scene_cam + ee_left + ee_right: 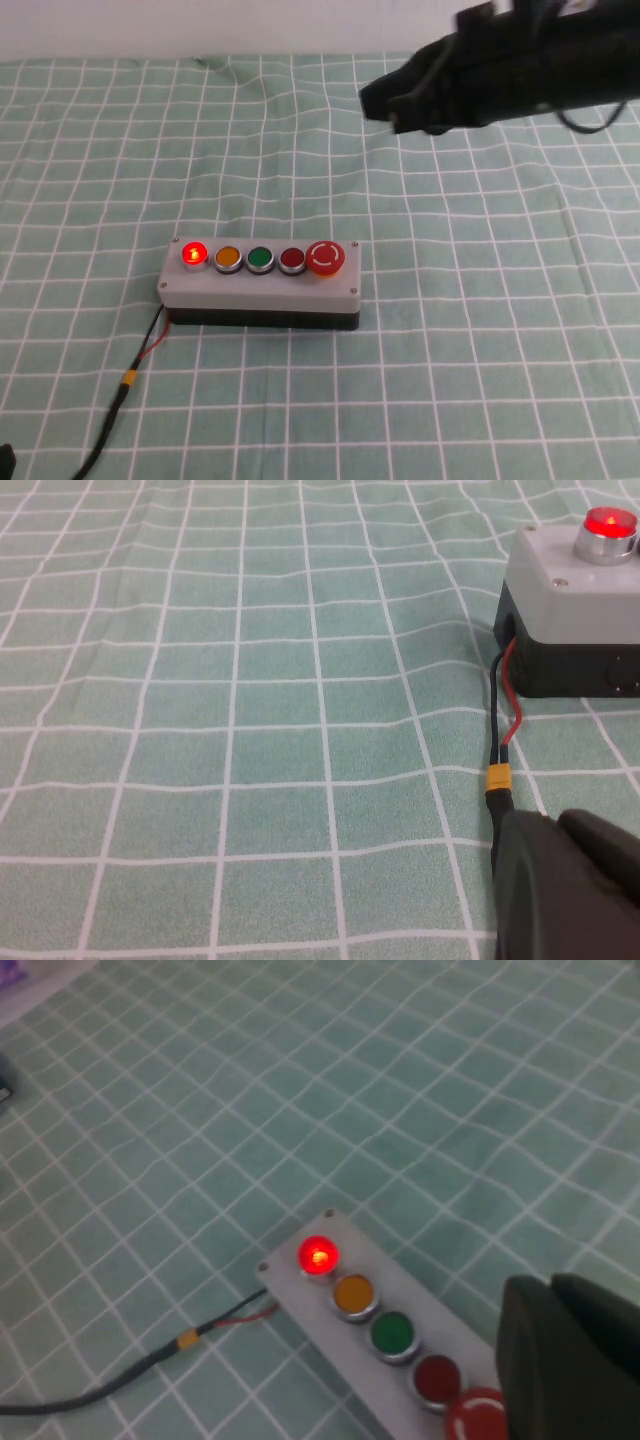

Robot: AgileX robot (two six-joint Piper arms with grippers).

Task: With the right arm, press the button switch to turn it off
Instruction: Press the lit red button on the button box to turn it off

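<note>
A grey and black switch box (260, 290) lies on the green checked cloth. Its row of buttons runs from a lit red button (193, 254) through orange (228, 257), green (260, 258) and dark red (292, 259) to a big red mushroom button (325, 258). My right gripper (385, 100) hangs shut in the air, beyond the box and to its right, touching nothing. The right wrist view shows the lit button (318, 1256) glowing, with the right gripper (550, 1285) above the box's mushroom end. My left gripper (555, 820) rests shut near the box's cable (498, 750).
A black and red cable with a yellow connector (129, 378) runs from the box's left end toward the table's front left corner. Wrinkled green checked cloth (480, 350) covers the whole table. The white wall edge (200, 30) bounds the far side.
</note>
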